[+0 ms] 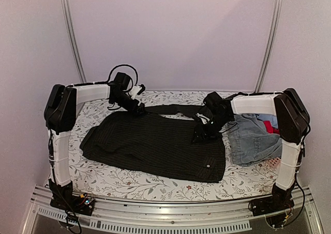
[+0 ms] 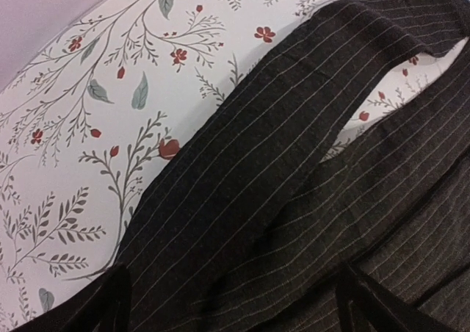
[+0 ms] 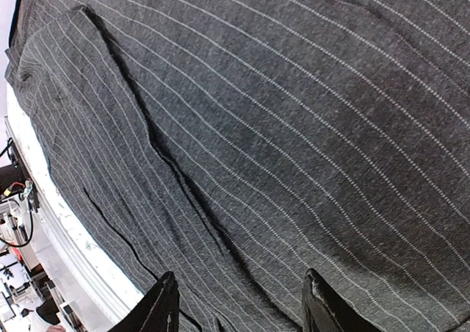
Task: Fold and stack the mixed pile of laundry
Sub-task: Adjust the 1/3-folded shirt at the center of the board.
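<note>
Right gripper (image 3: 239, 299): two dark fingertips (image 3: 163, 306) stand apart at the bottom of its wrist view. Nothing is pinched, and flat cloth shows through the gap. Beneath lies the black pinstriped shirt (image 3: 294, 126), a heathered charcoal weave with thin pale stripes and one long fold ridge running diagonally.

Left gripper (image 2: 235, 299): fingers likewise spread wide, their tips cut off by the frame edge. They hang over a narrow strip of the same shirt, seemingly a sleeve (image 2: 242, 170), lying on the floral tablecloth (image 2: 88, 89), which is white with red buds and grey-green leaves.

Top view only:
- The shirt is spread across the table centre, the sleeve stretched along its far edge between both grippers.
- One pale button (image 1: 208, 164) sits near the right hem.
- Crumpled faded denim (image 1: 253, 138) lies just beside the shirt, on the right.
- A red garment (image 1: 268, 126) lies on the denim, partly hidden by the right arm; its shape is hard to make out.
</note>
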Robot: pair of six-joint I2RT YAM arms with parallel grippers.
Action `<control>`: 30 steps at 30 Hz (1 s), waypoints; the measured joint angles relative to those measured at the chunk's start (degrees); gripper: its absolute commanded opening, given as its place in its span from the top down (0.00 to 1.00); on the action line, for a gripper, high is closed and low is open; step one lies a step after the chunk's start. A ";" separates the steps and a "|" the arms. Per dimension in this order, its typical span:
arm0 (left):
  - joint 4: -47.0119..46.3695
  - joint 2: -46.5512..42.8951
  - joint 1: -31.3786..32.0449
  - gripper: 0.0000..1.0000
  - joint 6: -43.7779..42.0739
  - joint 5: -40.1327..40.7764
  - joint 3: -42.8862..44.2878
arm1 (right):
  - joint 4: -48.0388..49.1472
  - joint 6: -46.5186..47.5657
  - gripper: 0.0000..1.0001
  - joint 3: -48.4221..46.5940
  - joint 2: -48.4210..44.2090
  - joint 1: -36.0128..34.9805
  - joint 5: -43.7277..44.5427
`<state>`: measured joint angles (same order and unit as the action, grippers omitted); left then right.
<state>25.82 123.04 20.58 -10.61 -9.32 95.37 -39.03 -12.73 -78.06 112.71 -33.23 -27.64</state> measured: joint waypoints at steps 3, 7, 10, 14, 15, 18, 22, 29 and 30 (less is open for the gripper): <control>0.02 3.41 0.96 0.12 -1.70 0.13 1.88 | -0.68 -0.90 0.45 -0.17 -0.48 -1.42 -0.24; 0.61 7.54 1.09 0.28 -1.95 3.89 5.68 | -1.66 -1.49 0.45 -2.54 -0.50 -4.48 -1.07; 0.68 10.71 0.35 0.35 -0.63 7.21 10.12 | -2.08 -1.20 0.46 -4.83 -0.33 -7.72 -1.70; 0.52 11.65 -2.01 0.39 2.69 8.87 12.02 | -2.43 -0.26 0.47 -5.55 1.79 -10.82 -1.75; 0.46 11.65 -3.08 0.39 3.76 8.74 12.41 | -2.58 -0.11 0.48 -5.33 2.54 -11.06 -1.70; 0.92 12.46 -6.67 0.36 6.34 7.87 14.71 | -3.67 0.13 0.48 -3.10 4.22 -11.50 -1.31; 3.28 16.04 -10.84 0.29 8.70 7.78 20.87 | -4.70 0.44 0.48 -2.49 4.96 -10.95 -0.94; 6.14 14.03 -13.25 0.14 13.16 12.33 12.81 | -5.27 1.31 0.48 -2.86 4.96 -10.99 0.31; 6.40 12.46 -13.33 0.14 13.66 12.70 10.86 | -5.42 1.42 0.47 -2.93 4.94 -11.02 0.42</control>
<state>32.23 135.50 7.25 3.05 3.38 106.24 -44.45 -11.31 -80.99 117.64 -44.25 -27.22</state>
